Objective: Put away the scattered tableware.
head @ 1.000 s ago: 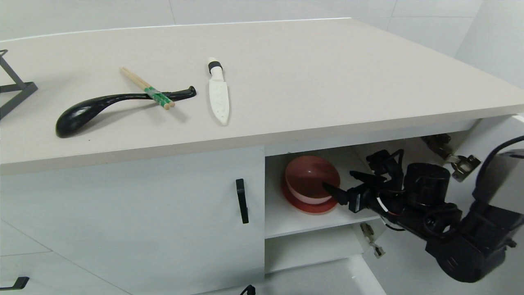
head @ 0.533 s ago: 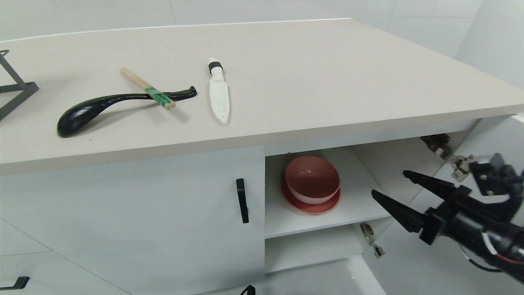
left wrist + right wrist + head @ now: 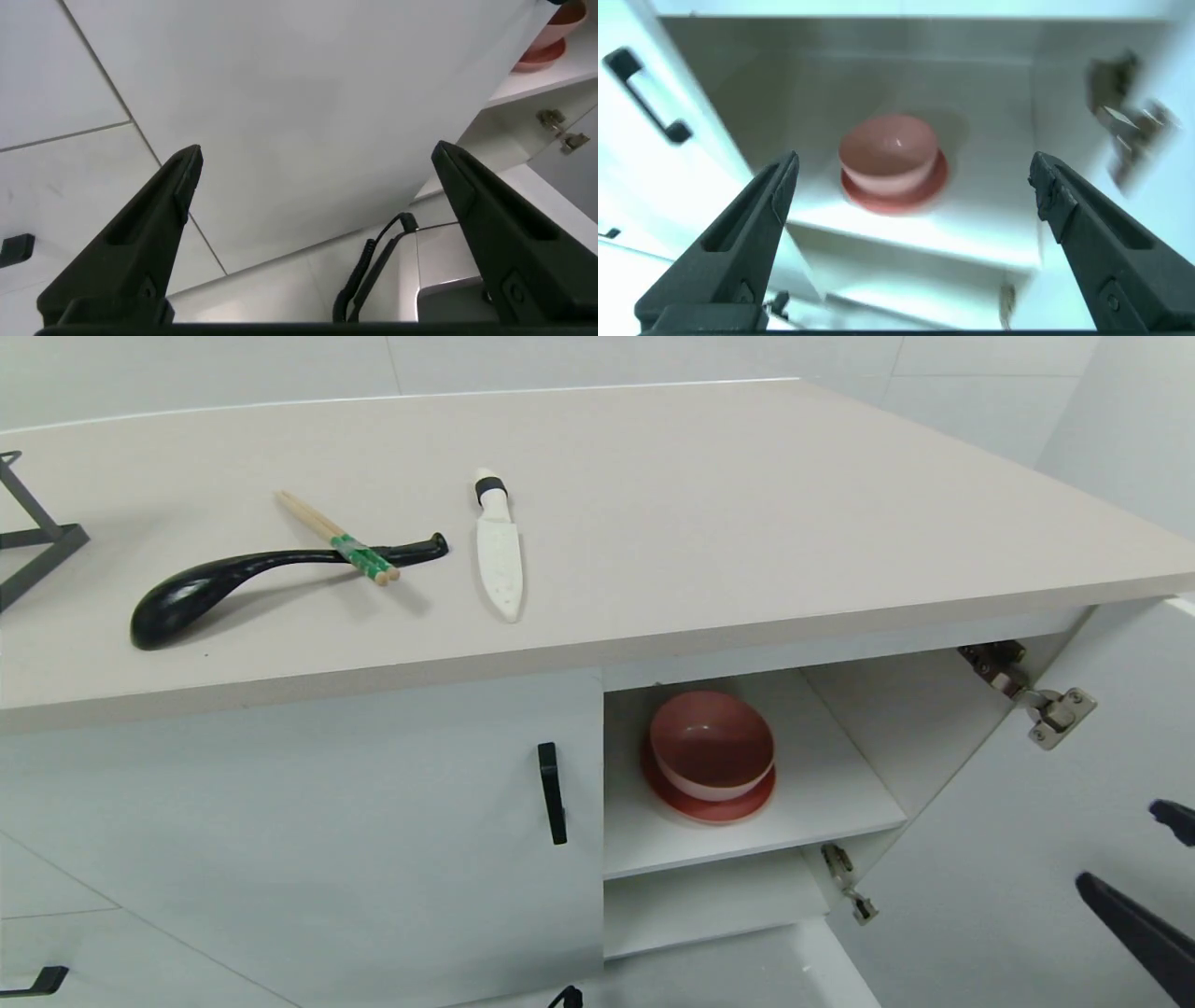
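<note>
A red bowl (image 3: 711, 742) sits on a red plate (image 3: 707, 803) on the upper shelf of the open cabinet; the right wrist view faces the bowl (image 3: 887, 151) and plate (image 3: 898, 193) from outside. My right gripper (image 3: 1116, 842) is open and empty, to the right of the cabinet and well back from the shelf. On the counter lie a black ladle (image 3: 215, 586), chopsticks (image 3: 338, 538) resting across its handle, and a white knife (image 3: 498, 553). My left gripper (image 3: 316, 149) is open and empty, low before the white cabinet front.
The right cabinet door (image 3: 1046, 859) stands open, with hinges (image 3: 1022, 686) at the frame. The left door is closed, with a black handle (image 3: 553, 793). A black metal rack (image 3: 33, 537) stands at the counter's left edge. A lower shelf (image 3: 709, 901) lies under the bowl's shelf.
My right gripper has pulled back out of the cabinet, up and to the right, away from the bowl. The bowl and plate stay on the shelf.
</note>
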Tool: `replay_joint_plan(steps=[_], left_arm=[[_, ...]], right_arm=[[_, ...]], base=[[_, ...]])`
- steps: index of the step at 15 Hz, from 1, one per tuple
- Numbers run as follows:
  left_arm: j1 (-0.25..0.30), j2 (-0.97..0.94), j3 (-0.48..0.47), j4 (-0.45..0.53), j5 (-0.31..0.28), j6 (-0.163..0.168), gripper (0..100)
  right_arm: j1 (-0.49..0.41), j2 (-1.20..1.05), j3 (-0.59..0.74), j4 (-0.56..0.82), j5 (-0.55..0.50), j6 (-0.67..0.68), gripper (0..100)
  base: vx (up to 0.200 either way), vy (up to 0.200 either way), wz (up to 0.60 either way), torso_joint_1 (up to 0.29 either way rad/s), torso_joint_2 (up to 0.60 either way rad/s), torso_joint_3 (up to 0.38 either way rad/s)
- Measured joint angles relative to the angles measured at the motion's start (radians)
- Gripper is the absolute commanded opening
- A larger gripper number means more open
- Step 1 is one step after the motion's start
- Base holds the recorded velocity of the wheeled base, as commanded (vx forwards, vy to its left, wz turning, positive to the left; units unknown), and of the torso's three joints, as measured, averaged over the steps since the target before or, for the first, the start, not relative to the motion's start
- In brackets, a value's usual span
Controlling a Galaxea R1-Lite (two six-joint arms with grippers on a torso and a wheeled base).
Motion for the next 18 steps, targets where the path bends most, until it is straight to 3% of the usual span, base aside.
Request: replay_joint_plan(steps=[5, 13, 15, 18], left_arm=[[0.100, -0.057, 0.000, 0.000, 0.001, -0.001, 100], [0.113, -0.092, 0.000, 0.000, -0.001, 0.000, 100], [0.113, -0.092, 0.000, 0.001, -0.002, -0.001, 100], [0.113, -0.092, 0.000, 0.001, 0.002, 0.000, 100]], right_arm=[[-0.169, -0.510, -0.042, 0.531, 0.065, 0.000, 100], [-0.232, -0.734, 0.003, 0.723, 0.099, 0.007, 100], [-0.233, -0.743, 0.003, 0.721, 0.041, 0.007, 100], [-0.234, -0.747, 0.004, 0.749, -0.140, -0.017, 100]], base=[[0.000, 0.000, 0.00, 0.000, 0.00, 0.000], [0.000, 0.000, 0.00, 0.000, 0.00, 0.000], [0.000, 0.000, 0.00, 0.000, 0.00, 0.000], [-0.133, 0.000, 0.00, 0.002, 0.00, 0.003]])
